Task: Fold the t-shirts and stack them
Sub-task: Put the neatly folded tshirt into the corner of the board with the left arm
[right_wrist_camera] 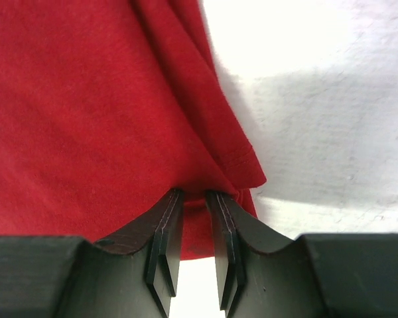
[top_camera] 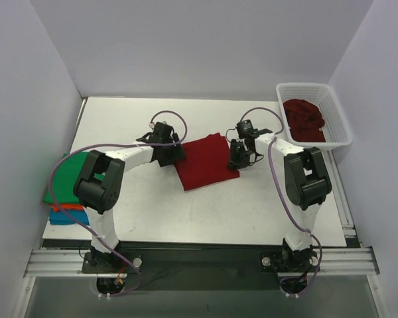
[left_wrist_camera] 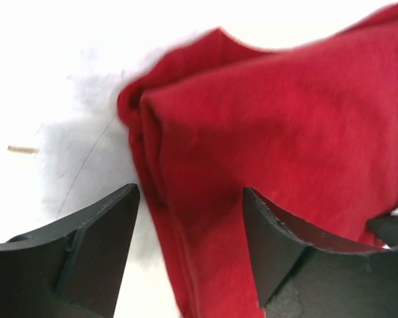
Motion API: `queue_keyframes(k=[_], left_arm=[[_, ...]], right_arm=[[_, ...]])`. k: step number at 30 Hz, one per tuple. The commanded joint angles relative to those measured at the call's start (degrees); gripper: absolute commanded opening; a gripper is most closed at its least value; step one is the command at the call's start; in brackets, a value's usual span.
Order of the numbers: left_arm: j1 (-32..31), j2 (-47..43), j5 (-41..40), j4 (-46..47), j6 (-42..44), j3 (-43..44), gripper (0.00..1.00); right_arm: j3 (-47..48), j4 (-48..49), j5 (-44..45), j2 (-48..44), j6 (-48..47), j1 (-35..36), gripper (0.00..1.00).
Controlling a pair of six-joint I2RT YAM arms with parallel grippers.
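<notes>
A dark red t-shirt (top_camera: 205, 161) lies folded into a rectangle at the middle of the table. My left gripper (top_camera: 174, 154) is at its left edge. In the left wrist view the left gripper (left_wrist_camera: 191, 193) is open, its jaws straddling the thick folded edge of the shirt (left_wrist_camera: 265, 119) without pinching it. My right gripper (top_camera: 237, 158) is at the shirt's right edge. The right wrist view shows the right gripper (right_wrist_camera: 196, 197) shut on a puckered bit of the shirt (right_wrist_camera: 86, 119) near its hemmed corner. A stack of folded t-shirts (top_camera: 69, 182), green over orange and blue, sits at the table's left edge.
A white mesh basket (top_camera: 335, 109) stands at the back right with crumpled dark red shirts (top_camera: 304, 119) inside. White walls enclose the table on three sides. Both arms' cables arc above the shirt.
</notes>
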Motion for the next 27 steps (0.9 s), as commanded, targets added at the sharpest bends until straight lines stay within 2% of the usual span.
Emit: queue_keyframes(k=[1, 3, 6, 7, 9, 11, 17, 20, 27], left_arm=[[-1.69, 4.95, -5.47, -5.22, -1.82, 1.58, 0.73], [-2.23, 5.49, -6.79, -5.75, -3.4, 2.02, 0.68], [-3.54, 5.75, -7.14, -5.92, -5.42, 2.11, 0.53], [-4.24, 5.23, -7.49, -6.27, -5.86, 2.29, 0.35], [-4.69, 4.44, -9.16, -8.28, -7.45, 2.81, 0.15], [-4.6, 3.03, -10.22, -10.31, -9.37, 4.04, 0.0], [-2.85, -0.48, -14.96, -23.75, -16.93, 10.18, 0.0], [-0.22, -1.63, -14.62, -28.94, -18.17, 12.56, 0.0], [9.97, -1.63, -14.0, -38.44, -19.75, 21.6, 0.0]], right_arm=[[0.29, -0.67, -0.9, 1.56, -1.28, -1.22, 0.24], [0.64, -0.59, -1.16, 1.83, -1.19, -1.4, 0.25], [1.08, -0.76, -1.51, 1.48, -0.84, -1.4, 0.25], [1.08, -0.76, -1.77, 1.22, -0.58, -1.49, 0.25], [0.82, -0.94, -1.6, -0.79, 0.47, -1.4, 0.25], [0.73, -1.11, -0.9, -3.25, 1.53, -1.49, 0.25], [-0.06, -3.84, 2.35, -11.26, 4.0, -0.87, 0.27], [-1.2, -5.24, 2.71, -16.7, 4.35, -0.26, 0.27], [-4.98, -5.86, 1.3, -24.01, 5.84, 1.85, 0.28]])
